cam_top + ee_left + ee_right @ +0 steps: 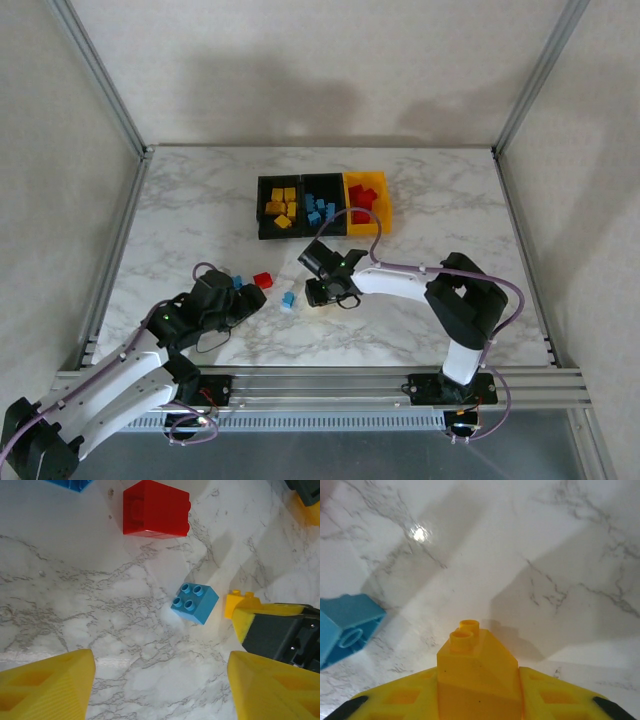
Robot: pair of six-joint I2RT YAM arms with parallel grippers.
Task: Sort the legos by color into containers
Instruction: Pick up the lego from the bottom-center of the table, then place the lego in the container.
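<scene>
Marble tabletop [440, 200] with the three containers [300, 232] lined up at the far side, yellow, blue and red legos [282, 208] sorted inside them. Over in the middle the right gripper [479, 692] has its fingers [405, 700] pinched in tight on a yellow brick [475, 660], low over the marble, with a blue brick [345, 625] just off to one side. Meanwhile the left gripper [160, 685] hovers with fingers spread wide and nothing between them, that blue brick and a red brick [156, 515] lying loose just ahead.
</scene>
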